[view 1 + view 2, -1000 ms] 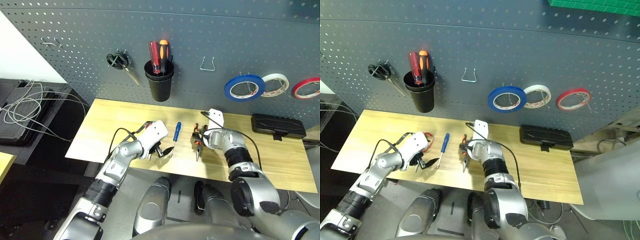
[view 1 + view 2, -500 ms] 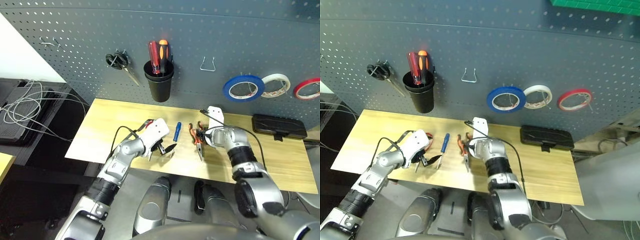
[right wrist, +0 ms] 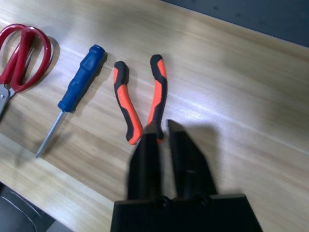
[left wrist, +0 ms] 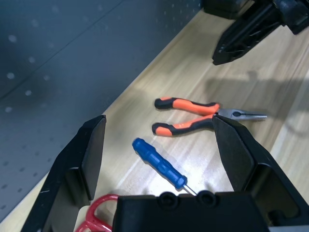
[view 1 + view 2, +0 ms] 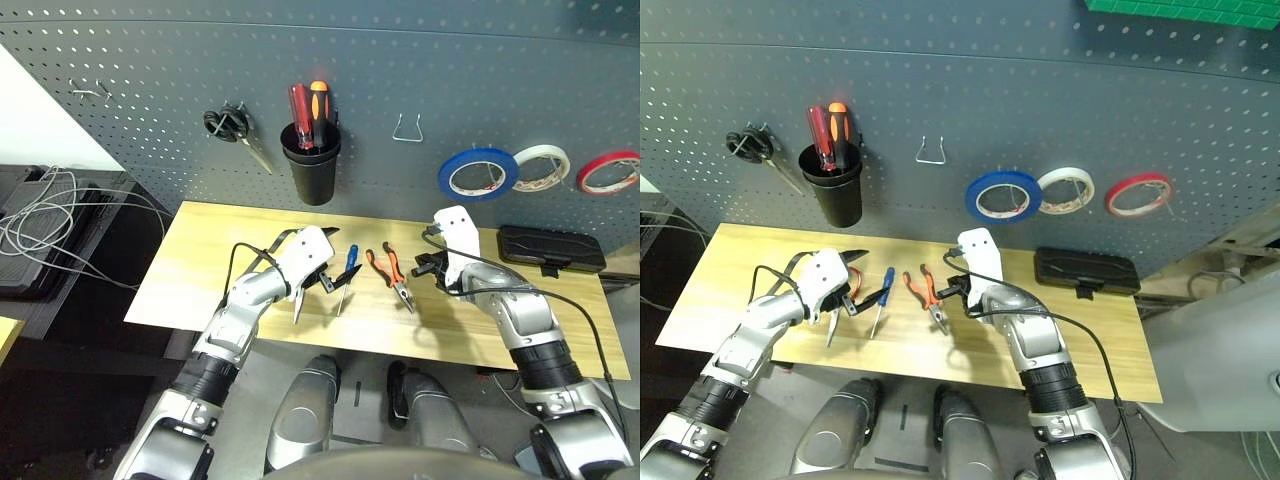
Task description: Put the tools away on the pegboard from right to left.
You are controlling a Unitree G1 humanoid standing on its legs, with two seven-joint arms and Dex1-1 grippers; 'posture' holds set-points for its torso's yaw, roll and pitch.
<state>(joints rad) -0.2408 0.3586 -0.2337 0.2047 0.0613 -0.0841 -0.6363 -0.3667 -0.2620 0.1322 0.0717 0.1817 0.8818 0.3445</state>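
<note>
Since a second ago, the right gripper has drawn back from the pliers at frame centre, nearly closed and empty. Left gripper gapes wide over the screwdriver. Approaching that narrow, it could knock the pliers askew.

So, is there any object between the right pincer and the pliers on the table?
Nothing visible. The right pincer hovers well up and to the right of the pliers, with bare table between them. The screwdriver lies off to one side, apart from the pliers.
</note>
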